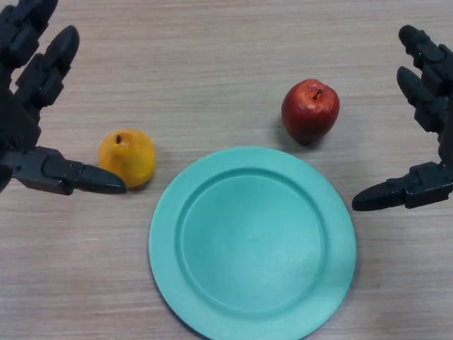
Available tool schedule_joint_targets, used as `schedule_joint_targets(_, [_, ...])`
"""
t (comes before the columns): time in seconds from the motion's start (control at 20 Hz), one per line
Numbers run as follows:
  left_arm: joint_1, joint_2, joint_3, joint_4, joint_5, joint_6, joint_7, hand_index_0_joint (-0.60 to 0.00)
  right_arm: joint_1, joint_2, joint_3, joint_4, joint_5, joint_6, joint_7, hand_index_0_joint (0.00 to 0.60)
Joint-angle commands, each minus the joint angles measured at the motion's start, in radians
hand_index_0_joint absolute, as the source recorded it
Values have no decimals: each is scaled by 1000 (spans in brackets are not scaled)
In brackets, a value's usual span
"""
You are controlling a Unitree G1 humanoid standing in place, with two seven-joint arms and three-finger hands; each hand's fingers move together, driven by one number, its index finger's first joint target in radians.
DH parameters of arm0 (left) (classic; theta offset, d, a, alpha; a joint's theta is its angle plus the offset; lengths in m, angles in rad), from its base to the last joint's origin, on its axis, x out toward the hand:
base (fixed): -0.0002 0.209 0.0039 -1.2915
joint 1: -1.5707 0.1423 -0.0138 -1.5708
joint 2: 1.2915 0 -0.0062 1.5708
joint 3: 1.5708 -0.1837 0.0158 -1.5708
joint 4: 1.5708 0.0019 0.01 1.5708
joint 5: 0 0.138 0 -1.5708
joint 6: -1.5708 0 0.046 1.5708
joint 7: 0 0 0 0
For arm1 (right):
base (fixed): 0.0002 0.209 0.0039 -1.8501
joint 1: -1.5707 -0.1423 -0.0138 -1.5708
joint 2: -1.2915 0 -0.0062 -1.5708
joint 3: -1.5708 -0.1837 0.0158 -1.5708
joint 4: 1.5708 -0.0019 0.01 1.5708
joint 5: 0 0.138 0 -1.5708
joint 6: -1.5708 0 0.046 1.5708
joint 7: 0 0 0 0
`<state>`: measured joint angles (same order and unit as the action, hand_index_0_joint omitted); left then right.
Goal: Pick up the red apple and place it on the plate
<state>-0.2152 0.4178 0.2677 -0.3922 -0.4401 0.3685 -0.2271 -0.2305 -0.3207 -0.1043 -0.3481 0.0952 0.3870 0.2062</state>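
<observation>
Red apple [310, 111], glossy and upright, sits just beyond the plate's far right rim, untouched. Going left to right: the black left hand [28, 142] is spread empty, thumb well above a yellow pear [128, 156]; the round turquoise plate [252, 242] lies bare; the black right hand [425, 142] is splayed empty, with clear tabletop between it and the apple.

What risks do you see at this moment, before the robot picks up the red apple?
1. The red apple is round and rests close to the rim of the plate; a poor grasp by the open right hand might roll it away.
2. The left hand has its thumb well above the yellow pear, so lowering the hand could knock it.
</observation>
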Motion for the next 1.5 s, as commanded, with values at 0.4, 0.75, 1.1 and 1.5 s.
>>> schedule_joint_targets(0.4, [-7, -7, 16, 6, 167, -189, 30, 0, -128, -47, -64, 170, 2, -270, -106, 0])
schedule_joint_targets(0.75, [8, 1, 36, -1, 203, -217, 55, 0, -374, -7, 22, 659, -91, -510, -180, 0])
schedule_joint_targets(1.1, [8, -2, 28, -5, 231, -230, 71, 0, -585, 73, 39, 1095, -49, -644, -191, 0])
schedule_joint_targets(1.5, [18, -5, 46, 4, 223, -247, 55, 0, -751, 127, 111, 1443, 62, -771, -298, 400])
